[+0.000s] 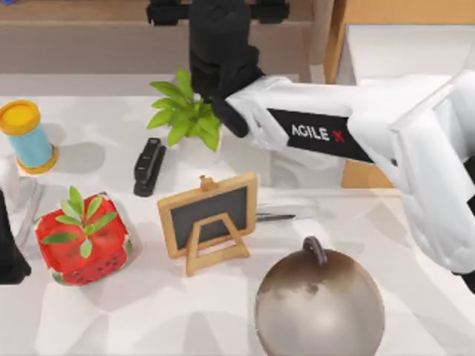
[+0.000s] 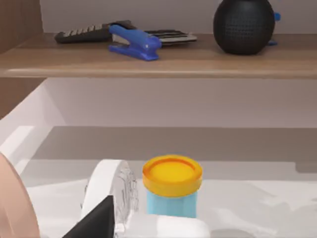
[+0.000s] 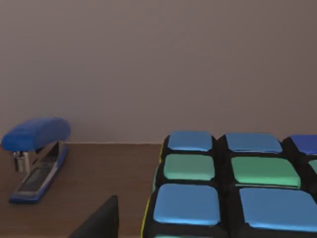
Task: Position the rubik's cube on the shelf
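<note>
Nearest the top cam is the round metallic kettle-like pot (image 1: 319,300), at 5 o'clock of the table (image 1: 223,326).

Going L to R across the top view: black bit of L arm at 9 o'clock edge, parked; L gripper's jaws — can't tell. Yellow-capped blue spool (image 1: 26,137) at 10 o'clock, upright. Red strawberry box (image 1: 83,241) w/ green leaves at 8 o'clock. Black stapler (image 1: 148,166) just R of the spool, near centre-left. Green plant (image 1: 185,111) at 11–12 o'clock. Small chalkboard easel (image 1: 208,219) at centre, upright, just up-left of the pot. R arm (image 1: 349,137), white w/ AGILE X lettering, comes in from 3 o'clock and reaches to 12 o'clock, its black wrist over the shelf (image 1: 89,48) along the far edge.

L wrist view: shelf board w/ dark calculator-like item (image 2: 84,32), blue stapler (image 2: 134,41) and black round speaker (image 2: 243,25) on it, L to R; spool below on the table.

R wrist view: blue stapler on the brown shelf board; rubik's cube (image 3: 233,188) close up, blue and green squares facing, sits at shelf level beside that stapler, apart from it. One dark finger (image 3: 99,220) of R gripper shows by the cube; whether jaws grip it or are apart — can't tell.
</note>
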